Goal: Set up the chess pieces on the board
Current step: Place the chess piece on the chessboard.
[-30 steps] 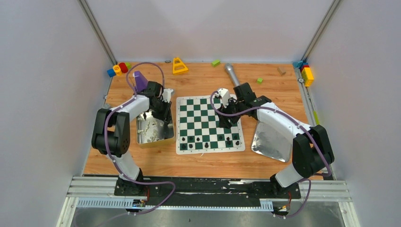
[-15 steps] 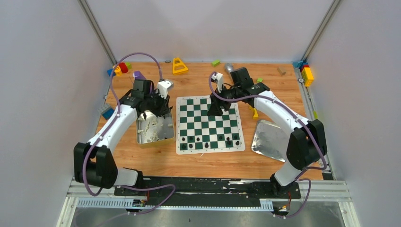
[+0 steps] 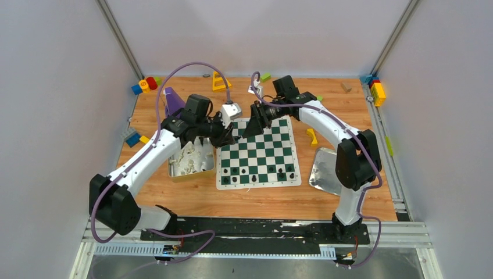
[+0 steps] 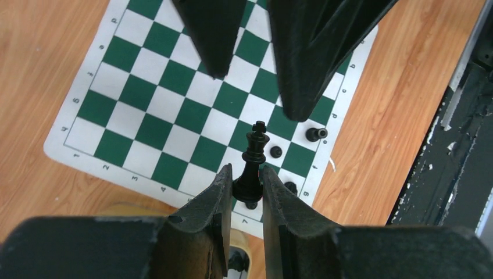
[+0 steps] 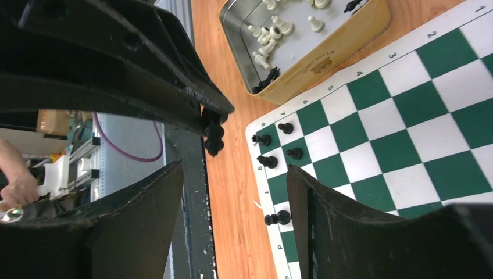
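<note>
One slim blk king [image 4: 256, 148], cross-topped, base pinched in left pincer [image 4: 247, 178].

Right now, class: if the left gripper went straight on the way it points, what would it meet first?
Probably the right gripper, open and facing the left gripper head-on above the board. The black king it holds would likely touch first, though depth is hard to judge.

One black king [image 4: 256, 152] in the left gripper [image 4: 245, 174], one board [image 3: 256, 148] under it and the right gripper [image 5: 235, 170], about eleven black pieces [image 3: 254, 177] on the board, one tin [image 3: 189, 173] of white pieces [image 5: 261, 40] near the left gripper.
</note>
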Tool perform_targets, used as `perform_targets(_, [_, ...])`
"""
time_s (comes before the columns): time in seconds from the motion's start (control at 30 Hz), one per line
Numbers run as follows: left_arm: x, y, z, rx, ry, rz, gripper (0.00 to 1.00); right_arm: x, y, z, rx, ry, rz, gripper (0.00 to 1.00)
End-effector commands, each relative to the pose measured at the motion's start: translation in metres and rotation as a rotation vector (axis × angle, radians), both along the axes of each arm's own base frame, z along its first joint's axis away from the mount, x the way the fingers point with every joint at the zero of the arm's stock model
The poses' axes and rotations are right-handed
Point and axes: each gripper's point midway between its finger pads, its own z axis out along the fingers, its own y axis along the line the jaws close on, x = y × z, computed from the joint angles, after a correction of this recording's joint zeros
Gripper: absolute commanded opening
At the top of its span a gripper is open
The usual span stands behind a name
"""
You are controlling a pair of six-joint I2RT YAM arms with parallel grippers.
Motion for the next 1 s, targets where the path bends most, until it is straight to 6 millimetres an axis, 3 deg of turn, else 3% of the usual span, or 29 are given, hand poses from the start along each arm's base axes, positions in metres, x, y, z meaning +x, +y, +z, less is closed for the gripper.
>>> perform_targets(0.0, [-0.001, -0.018, 0.012, -0.020, -0.037, -0.061, 0.08, -0.008, 0.007, 0.020, 0.080, 0.042, 0.064, 0.66])
perform_targets(0.27, [0.002, -0.021, 0.011, -0.020, -0.037, -0.043, 0.08, -0.015, 0.012, 0.009, 0.085, 0.096, 0.095, 0.56])
perform_targets(0.5, [0.003, -0.021, 0.011, -0.023, -0.035, -0.033, 0.07, -0.021, 0.019, 0.001, 0.077, 0.117, 0.116, 0.54])
perform_targets(0.97, [-0.001, -0.021, 0.007, -0.028, -0.025, -0.037, 0.07, -0.020, 0.029, -0.001, 0.077, 0.118, 0.134, 0.42])
